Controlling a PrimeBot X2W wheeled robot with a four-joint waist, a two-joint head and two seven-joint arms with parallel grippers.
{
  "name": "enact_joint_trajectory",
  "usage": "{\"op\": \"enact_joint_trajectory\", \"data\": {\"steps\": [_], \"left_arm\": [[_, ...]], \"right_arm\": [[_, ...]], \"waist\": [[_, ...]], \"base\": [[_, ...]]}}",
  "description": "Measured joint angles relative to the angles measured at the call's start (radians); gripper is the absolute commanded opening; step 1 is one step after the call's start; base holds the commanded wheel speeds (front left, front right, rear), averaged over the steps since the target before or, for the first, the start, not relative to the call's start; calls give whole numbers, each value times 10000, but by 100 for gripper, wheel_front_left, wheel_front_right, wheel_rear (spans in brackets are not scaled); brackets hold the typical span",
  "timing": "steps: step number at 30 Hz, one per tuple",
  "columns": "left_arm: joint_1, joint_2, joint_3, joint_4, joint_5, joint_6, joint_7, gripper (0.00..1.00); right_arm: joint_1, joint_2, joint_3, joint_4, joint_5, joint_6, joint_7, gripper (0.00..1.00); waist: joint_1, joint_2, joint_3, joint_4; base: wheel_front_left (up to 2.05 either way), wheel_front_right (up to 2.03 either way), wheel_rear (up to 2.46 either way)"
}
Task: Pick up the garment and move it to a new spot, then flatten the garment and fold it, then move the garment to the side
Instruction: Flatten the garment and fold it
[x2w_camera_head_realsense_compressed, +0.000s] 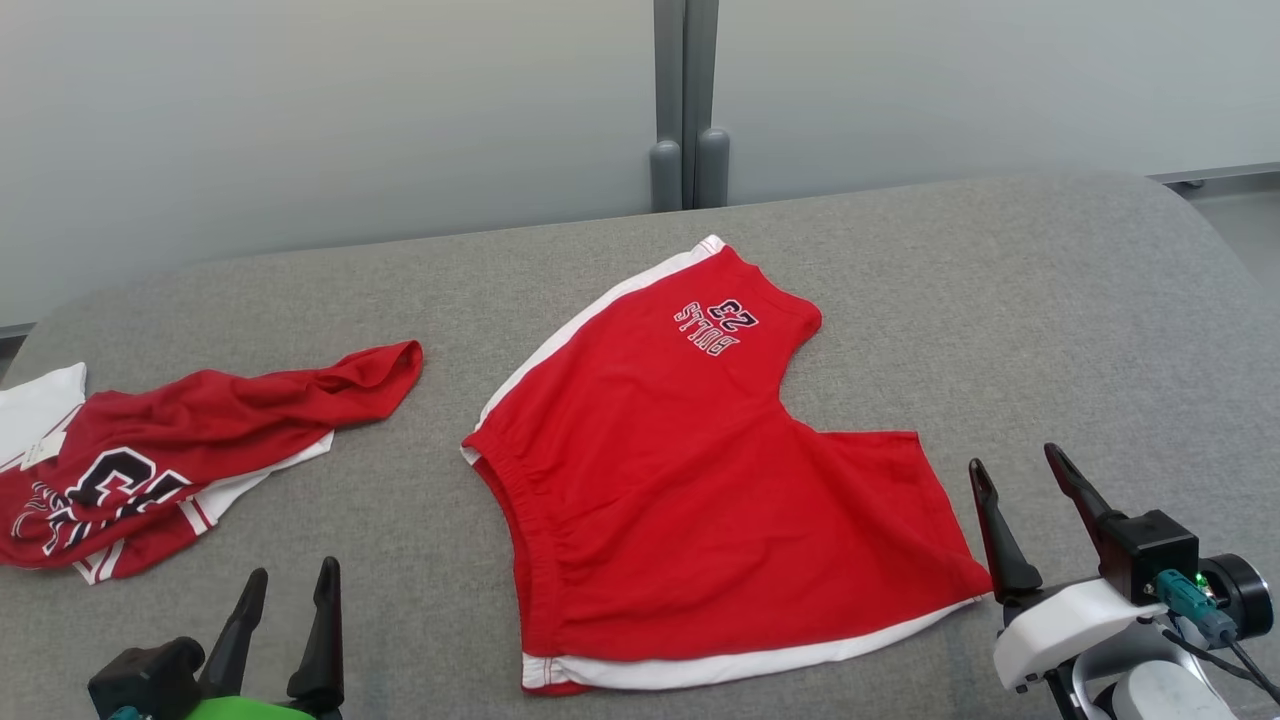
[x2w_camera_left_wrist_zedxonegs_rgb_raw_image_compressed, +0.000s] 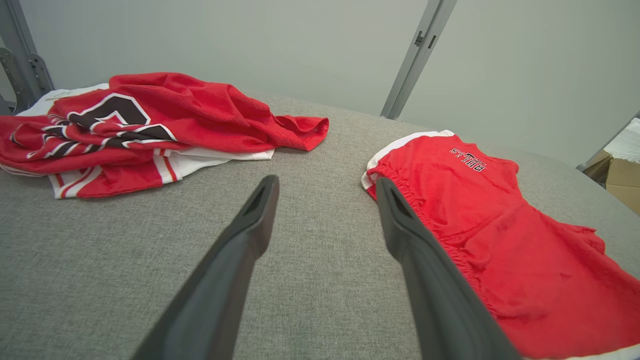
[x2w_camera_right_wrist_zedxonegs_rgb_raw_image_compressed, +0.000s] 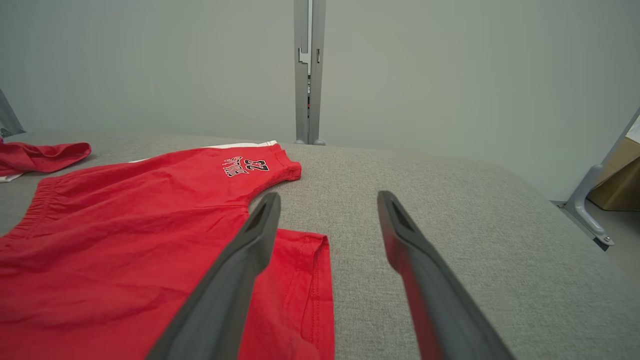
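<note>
The red shorts (x2w_camera_head_realsense_compressed: 700, 480) lie spread flat in the middle of the head view on the grey cloth-covered surface (x2w_camera_head_realsense_compressed: 1050, 300). Their gathered waistband faces the lower left. One leg reaches toward the upper middle, with a small printed number and lettering near its hem, and the other reaches toward the lower right. White stripes run along the upper left edge and the bottom edge. A crumpled red and white jersey (x2w_camera_head_realsense_compressed: 150, 460) lies at the left of the frame, apart from the shorts. The left pincer (x2w_camera_head_realsense_compressed: 293, 572), at the lower left, is released and empty, over bare surface between the jersey and the waistband. The right pincer (x2w_camera_head_realsense_compressed: 1012, 455), at the lower right, is also released and empty, just beside the hem of the nearer leg; whether it touches the cloth I cannot tell
</note>
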Motion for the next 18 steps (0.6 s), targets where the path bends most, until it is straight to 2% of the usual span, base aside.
{"op": "enact_joint_trajectory", "data": {"steps": [13, 18], "left_arm": [[295, -362, 301, 52, 435, -489, 0, 100], [446, -522, 98, 159, 639, -802, 0, 100]], "right_arm": [[372, 295, -278, -155, -460, 0, -2, 100], [512, 435, -274, -81, -575, 0, -2, 100]], "waist": [[0, 0, -65, 7], [0, 0, -72, 0]], "base": [[0, 0, 0], [0, 0, 0]]}}
